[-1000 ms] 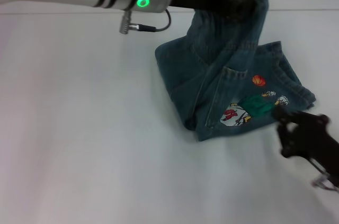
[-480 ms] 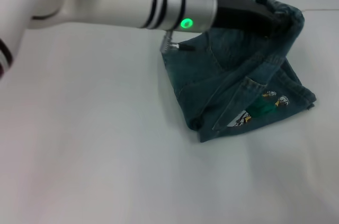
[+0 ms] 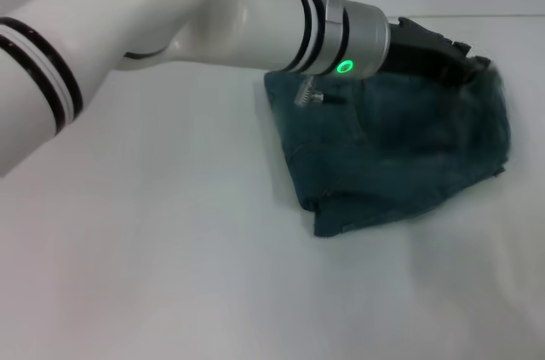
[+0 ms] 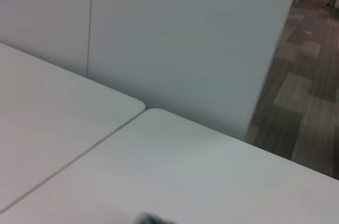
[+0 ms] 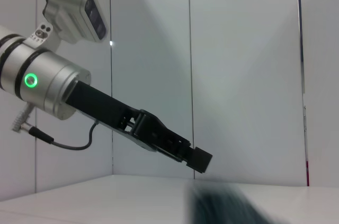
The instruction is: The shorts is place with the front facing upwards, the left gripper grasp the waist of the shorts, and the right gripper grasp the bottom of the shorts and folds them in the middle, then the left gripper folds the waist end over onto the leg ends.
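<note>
The blue denim shorts point(image 3: 400, 147) lie on the white table point(image 3: 153, 258), the waist end dropping over the leg ends at the right. My left arm reaches across above them, and my left gripper point(image 3: 475, 64) hovers at their far right edge. From the right wrist view the left gripper point(image 5: 201, 159) holds no cloth, and the shorts point(image 5: 228, 205) show as a dark blur just beneath it, apart from the fingertips. The printed patches on the shorts are covered. My right gripper is out of view.
A seam between two table tops point(image 4: 74, 160) and a rounded table corner point(image 4: 151, 110) lie near a grey wall panel point(image 4: 185, 44). Carpeted floor point(image 4: 307, 102) begins beyond the table edge.
My left gripper swept right and down with the waist, and the waist end is now dropping over the leg ends, hiding the patches. The right gripper, seen earlier at lower right, has left the head view.
</note>
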`<state>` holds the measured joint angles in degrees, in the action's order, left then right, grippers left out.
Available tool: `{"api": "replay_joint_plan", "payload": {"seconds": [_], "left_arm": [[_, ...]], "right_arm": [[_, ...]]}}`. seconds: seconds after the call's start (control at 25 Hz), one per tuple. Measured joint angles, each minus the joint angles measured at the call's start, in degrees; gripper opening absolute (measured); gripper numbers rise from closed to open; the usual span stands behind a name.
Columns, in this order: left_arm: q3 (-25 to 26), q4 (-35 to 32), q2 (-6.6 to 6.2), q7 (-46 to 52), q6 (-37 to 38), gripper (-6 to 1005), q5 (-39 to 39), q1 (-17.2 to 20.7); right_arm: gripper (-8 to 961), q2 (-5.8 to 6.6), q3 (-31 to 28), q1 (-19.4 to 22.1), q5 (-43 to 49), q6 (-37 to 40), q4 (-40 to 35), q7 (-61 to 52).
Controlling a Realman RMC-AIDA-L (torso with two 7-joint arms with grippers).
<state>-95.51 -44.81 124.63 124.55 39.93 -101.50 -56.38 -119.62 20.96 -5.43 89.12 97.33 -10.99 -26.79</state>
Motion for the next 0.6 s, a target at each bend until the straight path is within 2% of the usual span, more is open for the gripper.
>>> {"api": "replay_joint_plan", "payload": {"seconds": [0.16, 0.36, 0.48, 0.6], "left_arm": [[-0.87, -0.07, 0.00, -0.21, -0.51, 288, 0.29, -0.04], [-0.22, -1.68, -0.20, -0.70, -0.58, 388, 0.31, 2.01], [1.93, -5.57, -0.28, -4.01, 0.12, 448, 0.71, 6.58], [5.70, -11.12, -0.24, -9.98, 3.74, 526, 3.64, 13.91]], "right_arm": [[-1, 0.00, 0.00, -0.61, -0.02, -0.21, -0.34, -1.13], [0, 0.00, 0.02, -1.14, -0.02, -0.23, -0.35, -1.34], [0, 0.00, 0.03, -1.31, -0.18, -0.20, -0.72, -2.77], [0, 0.06, 0.02, -1.40, -0.28, 0.02, -2.35, -5.55]]}}
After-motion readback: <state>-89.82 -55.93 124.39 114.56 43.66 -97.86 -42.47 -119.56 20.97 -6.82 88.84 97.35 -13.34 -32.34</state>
